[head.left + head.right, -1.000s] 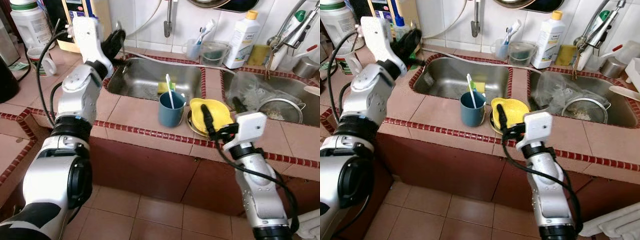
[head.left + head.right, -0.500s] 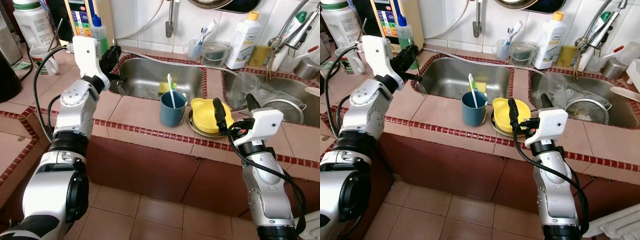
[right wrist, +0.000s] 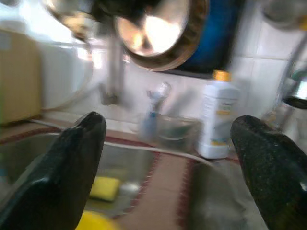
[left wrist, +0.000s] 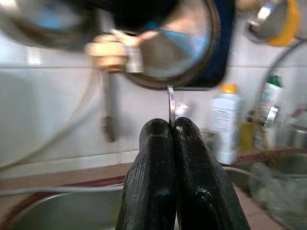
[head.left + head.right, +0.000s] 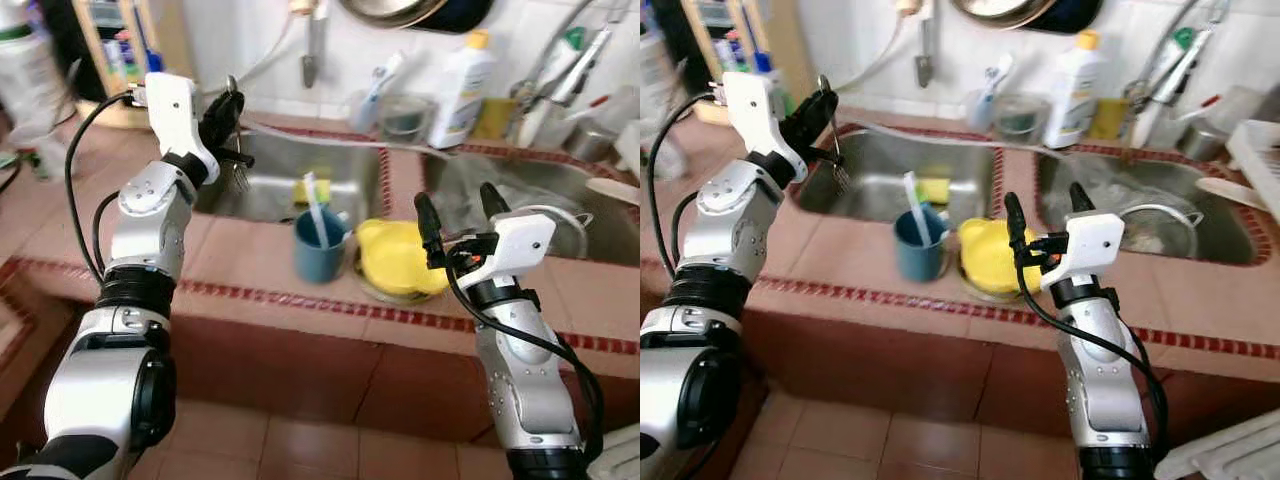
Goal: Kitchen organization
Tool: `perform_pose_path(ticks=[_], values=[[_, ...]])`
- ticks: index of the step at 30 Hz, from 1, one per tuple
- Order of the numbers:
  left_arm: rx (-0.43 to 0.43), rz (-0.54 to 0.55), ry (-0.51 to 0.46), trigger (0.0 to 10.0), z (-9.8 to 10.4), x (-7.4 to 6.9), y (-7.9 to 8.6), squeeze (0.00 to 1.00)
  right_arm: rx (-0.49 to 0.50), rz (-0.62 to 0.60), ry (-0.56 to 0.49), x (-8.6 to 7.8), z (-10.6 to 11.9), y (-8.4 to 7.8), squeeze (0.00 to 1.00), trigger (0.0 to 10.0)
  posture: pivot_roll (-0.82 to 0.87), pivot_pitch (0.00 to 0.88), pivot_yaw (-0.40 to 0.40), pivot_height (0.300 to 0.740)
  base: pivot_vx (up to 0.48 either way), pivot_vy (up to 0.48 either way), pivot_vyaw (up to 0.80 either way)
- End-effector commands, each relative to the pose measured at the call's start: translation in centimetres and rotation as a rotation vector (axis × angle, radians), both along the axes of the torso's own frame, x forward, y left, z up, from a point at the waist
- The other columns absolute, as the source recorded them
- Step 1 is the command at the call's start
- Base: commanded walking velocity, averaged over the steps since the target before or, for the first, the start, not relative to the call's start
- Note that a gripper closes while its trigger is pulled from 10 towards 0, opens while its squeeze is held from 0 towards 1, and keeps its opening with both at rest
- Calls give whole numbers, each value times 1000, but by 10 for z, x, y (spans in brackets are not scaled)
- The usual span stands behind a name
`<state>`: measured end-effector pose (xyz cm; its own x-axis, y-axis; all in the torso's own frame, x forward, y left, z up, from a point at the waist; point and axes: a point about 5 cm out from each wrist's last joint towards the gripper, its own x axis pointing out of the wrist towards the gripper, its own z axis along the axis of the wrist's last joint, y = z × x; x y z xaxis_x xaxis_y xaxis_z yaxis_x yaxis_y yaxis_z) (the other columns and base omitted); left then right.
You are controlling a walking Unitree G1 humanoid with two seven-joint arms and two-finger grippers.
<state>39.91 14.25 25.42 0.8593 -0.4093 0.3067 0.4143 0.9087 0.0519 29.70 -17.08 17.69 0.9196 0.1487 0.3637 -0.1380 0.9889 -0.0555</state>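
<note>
My left gripper [image 5: 228, 103] is raised over the left end of the steel sink [image 5: 275, 170], shut on a metal fork [image 5: 239, 173] that hangs tines down. In the left wrist view the thin fork handle [image 4: 171, 103] sticks out from between the closed fingers [image 4: 192, 182]. A blue cup [image 5: 316, 247] holding a white and green brush stands on the tiled counter, beside a yellow dish [image 5: 398, 257] on a metal plate. My right gripper [image 5: 452, 203] hovers open just right of the yellow dish, with nothing between its fingers [image 3: 81, 158].
A second sink [image 5: 1200, 215] on the right holds a clear plastic bag and a metal strainer [image 5: 1152, 227]. A white bottle [image 5: 463, 75], a toothbrush holder [image 5: 372, 98] and a glass stand along the tiled wall. A white rack [image 5: 1260, 150] sits far right. Red trim marks the counter edge [image 5: 300, 298].
The camera has shifted and blurred. My right gripper has lifted off the yellow dish and risen to its right. My left gripper has moved sideways with the fork.
</note>
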Motion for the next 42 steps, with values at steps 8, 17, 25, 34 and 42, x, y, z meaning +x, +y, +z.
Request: perform_pose_path(ticks=[8,17,25,34,42], values=[[31,17,1,10000,7,0,8,0,5,17,-20,-1,5,7,0,10000,-129,0,-3,740,366,0,0],[43,18,24,10000,2,1,4,0,17,16,-8,0,4,9,0,10000,-130,0,-4,740,0,0,0],[109,-10,90,10000,-11,3,-8,0,36,26,81,3,1,9,0,10000,-140,0,-9,740,0,0,0],[179,-27,124,10000,-23,5,-22,0,12,69,172,-8,1,6,0,10000,-171,3,13,740,0,0,0],[204,-38,146,10000,-26,9,-33,0,-1,172,206,-33,6,1,0,10000,-199,51,41,740,0,0,0]])
